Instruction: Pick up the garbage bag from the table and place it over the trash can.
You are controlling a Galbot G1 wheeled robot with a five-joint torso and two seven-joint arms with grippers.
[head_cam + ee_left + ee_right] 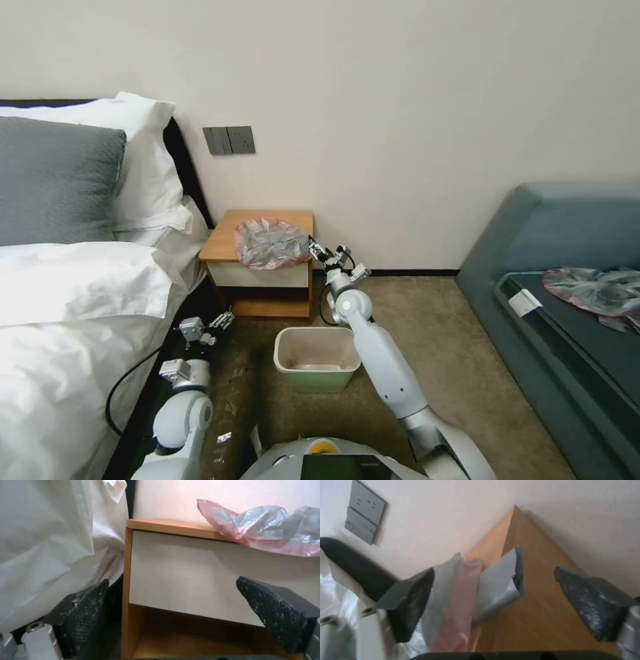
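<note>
**Right gripper at the bag's edge**

The wrinkly grey see-through garbage bag with a pink rim (272, 243) lies on the small wooden-topped counter (230, 235), overhanging its front. The right gripper (319, 252) reaches its right edge — jaws apart. The left gripper (223, 321) hangs low beside the bed, jaws apart. The cream-white plastic trash can (317, 358) stands on the carpet.

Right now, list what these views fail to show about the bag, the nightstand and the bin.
- Garbage bag: its far end is cut off by the edge of the left wrist view; the right gripper, open, straddles its edge.
- Table: the lower shelf is in shadow in the head view.
- Trash can: its far outer side is hidden by its own walls; the right arm covers one corner.
- Left gripper: open, low beside the bed.
</note>
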